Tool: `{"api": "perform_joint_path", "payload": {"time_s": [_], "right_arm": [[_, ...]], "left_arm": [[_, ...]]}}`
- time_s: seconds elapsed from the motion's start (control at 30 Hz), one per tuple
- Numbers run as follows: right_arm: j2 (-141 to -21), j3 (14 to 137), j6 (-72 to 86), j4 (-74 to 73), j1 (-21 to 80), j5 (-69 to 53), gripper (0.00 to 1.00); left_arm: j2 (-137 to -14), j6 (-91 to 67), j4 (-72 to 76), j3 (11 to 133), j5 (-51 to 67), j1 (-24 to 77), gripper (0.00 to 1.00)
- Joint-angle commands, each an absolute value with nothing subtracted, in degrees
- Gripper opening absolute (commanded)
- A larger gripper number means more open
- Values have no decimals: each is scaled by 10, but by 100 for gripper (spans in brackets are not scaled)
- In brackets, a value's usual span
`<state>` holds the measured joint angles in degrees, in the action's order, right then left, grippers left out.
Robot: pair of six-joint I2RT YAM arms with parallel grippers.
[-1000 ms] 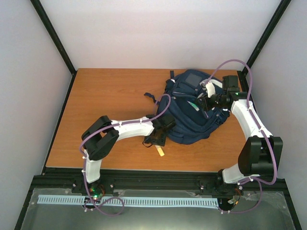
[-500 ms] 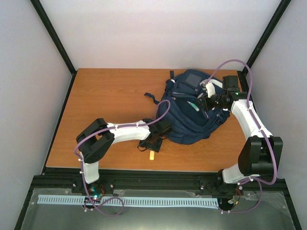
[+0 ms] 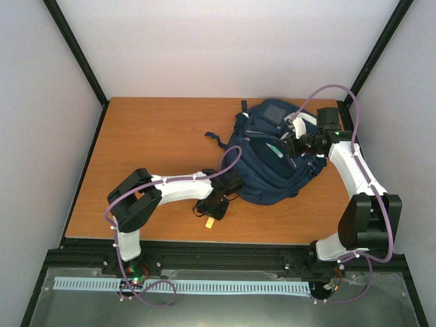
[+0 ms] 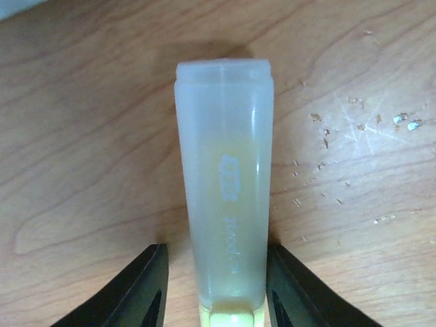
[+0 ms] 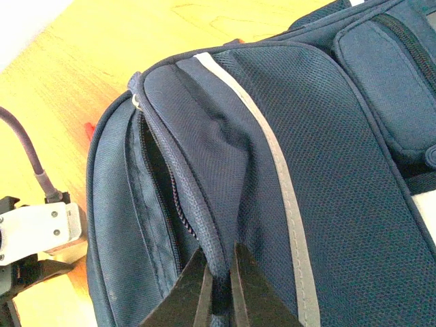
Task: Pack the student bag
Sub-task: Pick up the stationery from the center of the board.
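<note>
The student bag [image 3: 272,160] is a navy backpack with grey stripes, lying at the right of the wooden table. My right gripper [image 3: 289,146] is over its top, shut on the fabric lip [image 5: 204,225] beside the open zip [image 5: 160,184]. A marker [image 4: 225,177] with a frosted cap and yellow body lies on the wood in front of the bag [image 5: 327,136]. My left gripper [image 4: 216,272] straddles it, open: the right jaw is at the cap and the left jaw a thin gap away. From above, the marker's yellow end [image 3: 210,222] pokes out under the left gripper [image 3: 210,212].
A dark strap [image 3: 213,138] trails left from the bag onto the bare table [image 3: 150,150]. Small chips and scratches [image 4: 381,122] mark the wood right of the marker. The left arm's white link [image 5: 34,231] shows beside the bag. Black frame posts stand at the back corners.
My left gripper has shifted left and toward the near edge, the marker's yellow end showing further left with it. Its jaws have narrowed. The right arm has not moved.
</note>
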<state>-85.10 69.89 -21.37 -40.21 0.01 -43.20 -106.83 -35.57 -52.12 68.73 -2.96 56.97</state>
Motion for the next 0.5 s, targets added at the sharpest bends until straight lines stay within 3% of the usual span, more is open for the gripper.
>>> {"api": "perform_joint_path", "payload": {"time_s": [0.0, 0.33, 0.47], "right_arm": [[-842, 715, -212, -398, -9, -462, 3], [-900, 822, -222, -485, -7, -462, 3], [-922, 867, -233, -533, -5, -457, 3]], "left_arm": [[-1076, -347, -533, 689, -5, 578, 38], [-1035, -321, -509, 663, 5, 578, 11], [-1000, -305, -509, 657, 9, 578, 9]]}}
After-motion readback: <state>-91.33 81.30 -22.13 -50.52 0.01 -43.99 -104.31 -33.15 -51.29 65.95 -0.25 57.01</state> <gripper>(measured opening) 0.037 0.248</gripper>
